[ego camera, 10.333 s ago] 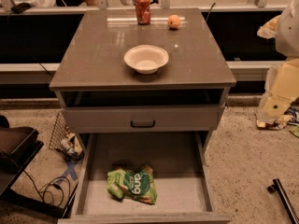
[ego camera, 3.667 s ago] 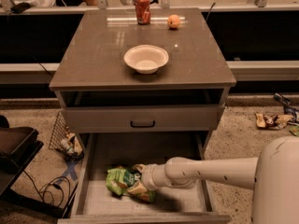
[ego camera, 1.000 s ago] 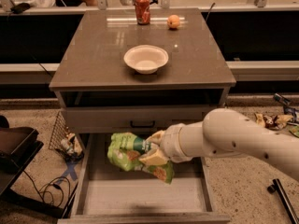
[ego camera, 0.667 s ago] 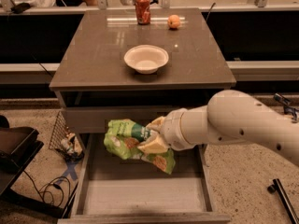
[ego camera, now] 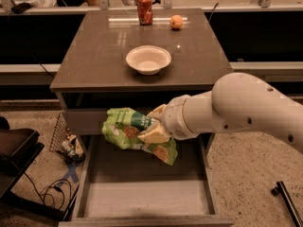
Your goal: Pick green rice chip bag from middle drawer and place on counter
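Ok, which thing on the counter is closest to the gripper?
The white bowl, further forward; the can and fruit sit at the far edge. The gripper holds the chip bag above the open drawer.

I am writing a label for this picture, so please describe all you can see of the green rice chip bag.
The green rice chip bag is crumpled, shiny bright green foil with white lettering and tan chip pictures. The gripper, below the front edge of the counter, is shut on its right part. The bag hangs above the open middle drawer, touching nothing else.
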Controlling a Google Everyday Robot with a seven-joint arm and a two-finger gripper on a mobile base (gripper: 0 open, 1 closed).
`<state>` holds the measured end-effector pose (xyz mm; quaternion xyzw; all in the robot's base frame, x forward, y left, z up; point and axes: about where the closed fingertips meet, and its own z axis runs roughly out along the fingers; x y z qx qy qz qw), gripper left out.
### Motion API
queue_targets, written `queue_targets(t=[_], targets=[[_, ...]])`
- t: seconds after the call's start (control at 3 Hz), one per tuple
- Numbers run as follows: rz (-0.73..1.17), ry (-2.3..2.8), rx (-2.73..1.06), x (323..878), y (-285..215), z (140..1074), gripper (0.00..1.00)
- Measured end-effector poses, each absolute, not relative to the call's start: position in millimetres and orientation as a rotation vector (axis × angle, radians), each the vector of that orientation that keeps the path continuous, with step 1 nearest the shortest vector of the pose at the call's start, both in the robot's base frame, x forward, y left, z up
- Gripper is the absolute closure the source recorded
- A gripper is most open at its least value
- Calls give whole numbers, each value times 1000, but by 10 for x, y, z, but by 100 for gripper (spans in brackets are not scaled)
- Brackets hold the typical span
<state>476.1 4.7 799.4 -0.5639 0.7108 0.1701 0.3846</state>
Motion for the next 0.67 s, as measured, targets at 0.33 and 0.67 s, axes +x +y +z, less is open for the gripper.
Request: queue_targets(t=[0.33, 0.67], targets=[[420, 1818, -1426, 4856, 49, 8277, 100], [390, 1854, -1373, 5138, -16, 8867, 100]])
